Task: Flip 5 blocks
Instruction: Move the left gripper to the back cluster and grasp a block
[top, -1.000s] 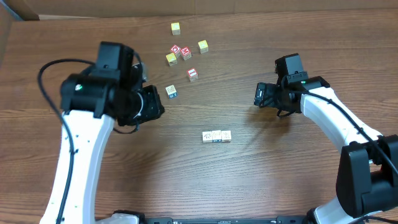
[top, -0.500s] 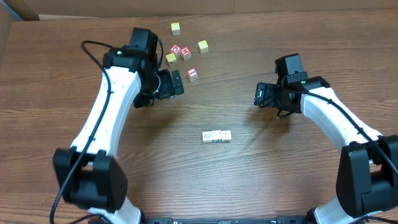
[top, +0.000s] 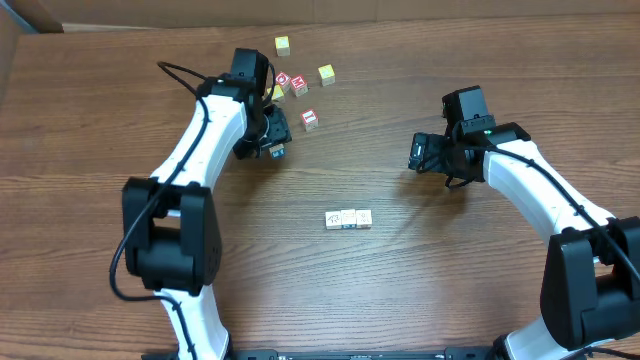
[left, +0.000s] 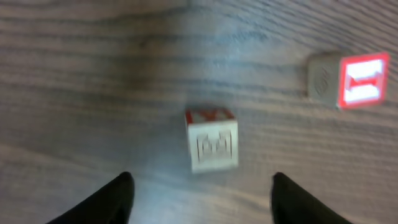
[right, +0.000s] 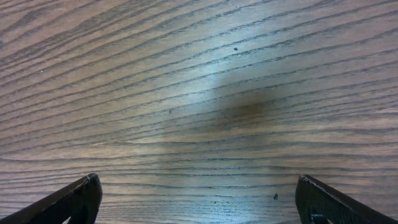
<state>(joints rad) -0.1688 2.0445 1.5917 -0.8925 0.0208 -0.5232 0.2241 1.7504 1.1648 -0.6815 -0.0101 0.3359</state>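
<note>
Left gripper (left: 202, 190) moved to top-centre cluster; jaws apart, block (left: 211, 140) ahead of them, not clamped: next flip probably starts. Right gripper (right: 198, 186) jaws apart.

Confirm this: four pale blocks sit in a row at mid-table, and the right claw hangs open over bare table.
Wrong count: the row of blocks holds three, not four, as the overhead view shows. The right claw does hang open over bare table.

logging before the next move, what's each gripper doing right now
Left gripper: open, holding nothing; a block sits untouched just ahead of its fingers.
Right gripper: open, holding nothing.
</note>
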